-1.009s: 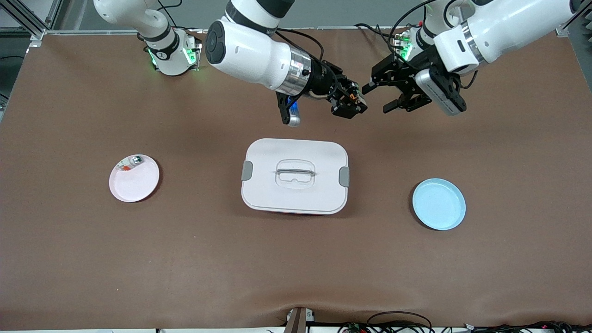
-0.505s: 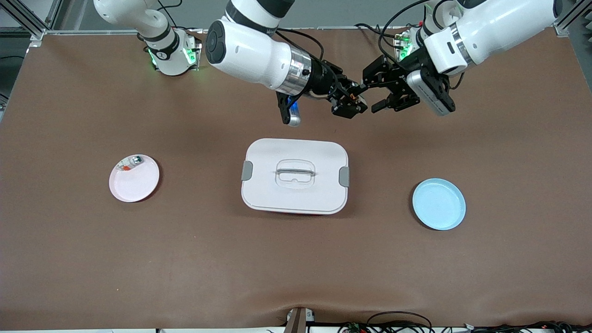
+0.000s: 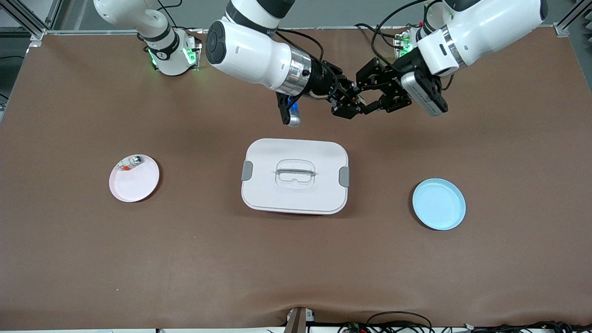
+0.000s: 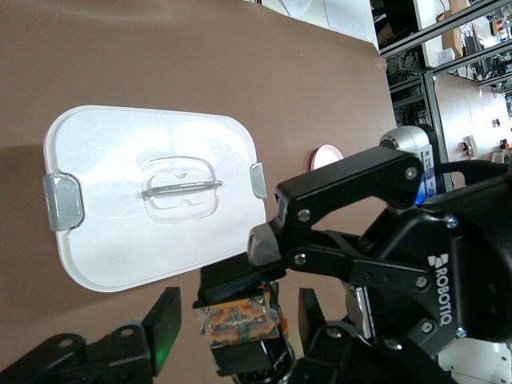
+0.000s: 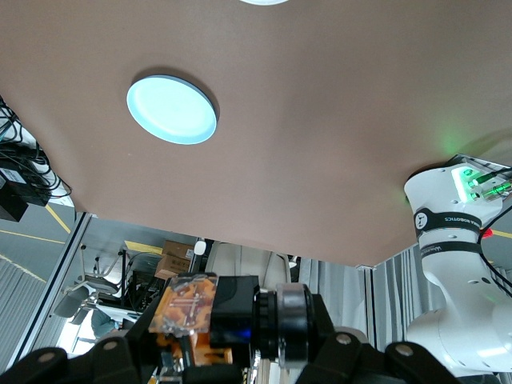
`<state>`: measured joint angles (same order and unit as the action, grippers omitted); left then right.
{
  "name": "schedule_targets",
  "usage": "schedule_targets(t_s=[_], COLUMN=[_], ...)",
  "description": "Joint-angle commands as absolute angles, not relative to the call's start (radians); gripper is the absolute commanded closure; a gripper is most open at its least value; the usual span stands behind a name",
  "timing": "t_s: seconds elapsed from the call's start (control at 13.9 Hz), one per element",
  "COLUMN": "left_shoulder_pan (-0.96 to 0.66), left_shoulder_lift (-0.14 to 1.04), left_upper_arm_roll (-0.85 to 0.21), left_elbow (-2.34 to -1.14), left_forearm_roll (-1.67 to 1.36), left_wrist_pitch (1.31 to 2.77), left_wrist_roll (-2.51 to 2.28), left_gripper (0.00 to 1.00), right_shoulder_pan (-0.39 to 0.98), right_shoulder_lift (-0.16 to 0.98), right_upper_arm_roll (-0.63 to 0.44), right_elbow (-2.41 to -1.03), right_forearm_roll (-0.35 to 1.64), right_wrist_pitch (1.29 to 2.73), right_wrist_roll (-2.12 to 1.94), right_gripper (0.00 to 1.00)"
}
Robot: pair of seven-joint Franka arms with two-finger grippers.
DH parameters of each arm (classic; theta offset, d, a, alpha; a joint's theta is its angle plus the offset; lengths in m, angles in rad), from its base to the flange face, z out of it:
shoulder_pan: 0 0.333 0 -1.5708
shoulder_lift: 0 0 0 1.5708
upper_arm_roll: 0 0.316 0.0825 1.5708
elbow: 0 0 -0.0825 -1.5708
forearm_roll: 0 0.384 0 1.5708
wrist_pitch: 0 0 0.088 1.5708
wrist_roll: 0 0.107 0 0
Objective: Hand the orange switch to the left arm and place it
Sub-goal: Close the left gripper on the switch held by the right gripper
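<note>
My right gripper (image 3: 352,102) is shut on the orange switch (image 3: 354,96), a tiny black block with an orange and clear top, and holds it in the air over the bare table, farther from the front camera than the box (image 3: 294,175). My left gripper (image 3: 363,98) is open and faces it. In the left wrist view the switch (image 4: 240,318) sits between that gripper's two fingers (image 4: 166,326), with gaps on both sides. The switch also shows in the right wrist view (image 5: 188,308). The box is shut, with grey latches, and also shows in the left wrist view (image 4: 152,200).
A pink plate (image 3: 134,178) toward the right arm's end of the table holds a small greenish-silver piece (image 3: 132,163). An empty light blue plate (image 3: 438,204) lies toward the left arm's end and also shows in the right wrist view (image 5: 172,108).
My left gripper has moved toward the right gripper, and its open fingers now stand on both sides of the switch. The right arm has stayed still with the switch.
</note>
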<state>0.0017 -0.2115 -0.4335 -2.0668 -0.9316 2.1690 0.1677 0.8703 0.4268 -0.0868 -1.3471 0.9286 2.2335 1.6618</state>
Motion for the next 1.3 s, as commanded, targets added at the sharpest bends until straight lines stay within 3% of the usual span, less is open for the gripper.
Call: schedule_targets(t_s=[0.0, 0.14, 0.5, 0.86, 1.01, 1.08, 1.15, 1.23], left_shoulder_pan=[0.014, 0.014, 0.012, 0.017, 0.017, 0.017, 0.018, 0.018], left_shoulder_lift=[-0.247, -0.249, -0.250, -0.249, -0.244, -0.242, -0.239, -0.238], left_upper_arm_roll=[-0.448, -0.448, -0.448, -0.446, -0.446, -0.445, -0.445, -0.443], left_elbow=[-2.095, -2.103, -2.112, -2.112, -2.109, -2.108, -2.106, -2.105], left_forearm_roll=[-0.957, -0.957, -0.957, -0.953, -0.946, -0.945, -0.943, -0.942], left_wrist_pitch=[2.187, 2.186, 2.184, 2.177, 2.177, 2.177, 2.177, 2.177], left_wrist_roll=[0.167, 0.167, 0.167, 0.175, 0.182, 0.184, 0.186, 0.186], left_gripper=[0.39, 0.48, 0.99, 1.00, 1.00, 1.00, 1.00, 1.00], right_shoulder_pan=[0.881, 0.881, 0.881, 0.881, 0.879, 0.879, 0.877, 0.873], right_shoulder_lift=[0.439, 0.439, 0.439, 0.439, 0.439, 0.439, 0.439, 0.439], right_upper_arm_roll=[-0.095, -0.095, -0.097, -0.095, -0.097, -0.097, -0.097, -0.095], right_elbow=[-1.319, -1.319, -1.319, -1.319, -1.319, -1.321, -1.321, -1.321], right_forearm_roll=[0.930, 0.930, 0.928, 0.927, 0.927, 0.927, 0.927, 0.927], right_wrist_pitch=[2.230, 2.230, 2.229, 2.227, 2.226, 2.226, 2.226, 2.224], right_wrist_roll=[1.683, 1.683, 1.683, 1.681, 1.681, 1.681, 1.681, 1.680], right_gripper=[0.88, 0.88, 0.88, 0.84, 0.70, 0.49, 0.11, 0.00])
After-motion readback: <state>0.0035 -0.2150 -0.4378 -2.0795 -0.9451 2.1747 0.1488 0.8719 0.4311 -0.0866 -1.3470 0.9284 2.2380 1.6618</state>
